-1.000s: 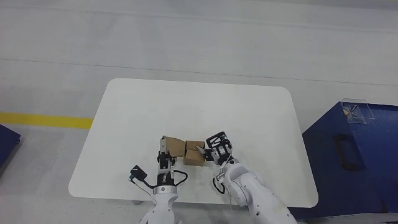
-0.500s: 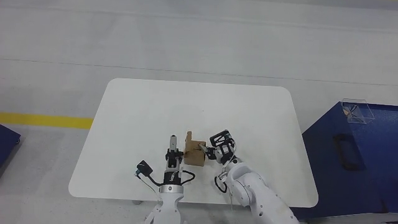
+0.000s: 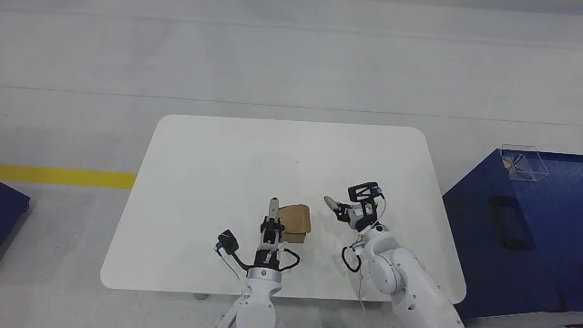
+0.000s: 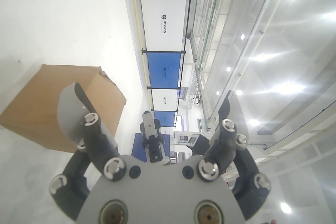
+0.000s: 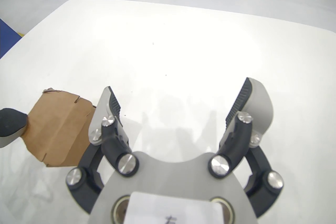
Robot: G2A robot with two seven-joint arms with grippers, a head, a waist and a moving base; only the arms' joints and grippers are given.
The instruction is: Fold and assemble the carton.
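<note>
A small brown carton (image 3: 295, 222) stands closed as a box near the front edge of the white table (image 3: 273, 159). My left gripper (image 3: 272, 211) sits right beside its left face, open, with one finger (image 4: 74, 101) against or very near the carton (image 4: 55, 104). My right gripper (image 3: 348, 206) is open over bare table to the right of the carton, apart from it. In the right wrist view the carton (image 5: 61, 128) lies off to one side of the open right gripper (image 5: 181, 101), with the other arm's fingertip (image 5: 10, 122) beside it.
A blue cabinet (image 3: 515, 228) with a small clear container (image 3: 522, 161) on top stands right of the table. A yellow floor line (image 3: 64, 177) runs left of the table. The table's rear half is bare white surface.
The carton went from open flaps to a closed box. The right gripper drew away to the right. The left gripper shifted right, up against the carton's side.
</note>
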